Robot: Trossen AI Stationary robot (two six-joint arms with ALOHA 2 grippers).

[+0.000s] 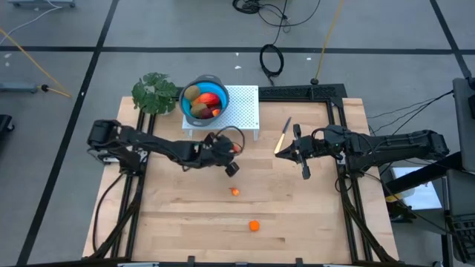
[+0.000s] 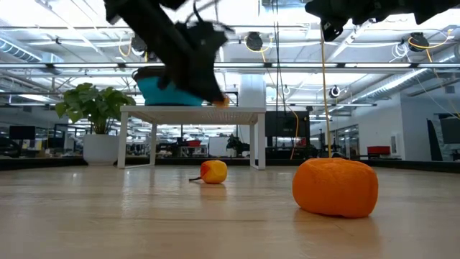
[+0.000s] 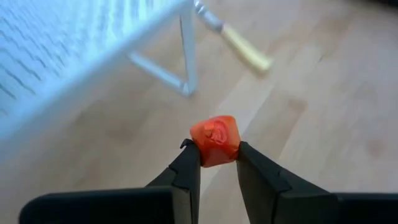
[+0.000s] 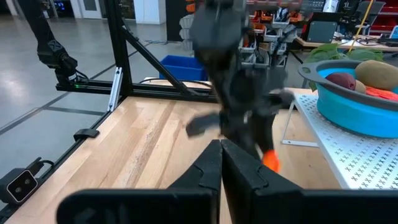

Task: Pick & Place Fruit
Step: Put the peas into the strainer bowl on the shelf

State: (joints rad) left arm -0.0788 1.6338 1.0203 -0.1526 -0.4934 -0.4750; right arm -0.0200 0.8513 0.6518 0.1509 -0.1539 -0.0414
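Observation:
My left gripper [image 1: 233, 152] hangs above the table, just in front of the white perforated stand [image 1: 241, 107], and is shut on a small orange-red fruit piece [image 3: 215, 140]. The blue bowl [image 1: 204, 100] on the stand holds several fruit pieces: dark red, olive-brown and red-orange. Two pieces rest on the wood: a small orange-red fruit [image 1: 235, 192] and an orange ball [image 1: 254, 225], which in the low view is close to the camera [image 2: 334, 187]. My right gripper [image 1: 284, 153] hovers to the right, near the knife [image 1: 283, 136], with its fingers shut [image 4: 221, 158] on nothing. My left gripper pinches the orange-red fruit piece by its two sides [image 3: 205, 149] between the free ends of its fingers [image 3: 186, 168]. The piece is lifted clear of the table, at about the height of the stand's top [image 2: 221, 101].
A green leafy plant [image 1: 156, 93] stands left of the bowl. The pale-handled knife lies on the wood right of the stand. The stand's thin white legs [image 3: 186, 59] are close beyond my left gripper. Black frame rails [image 1: 341, 148] run along the table's sides.

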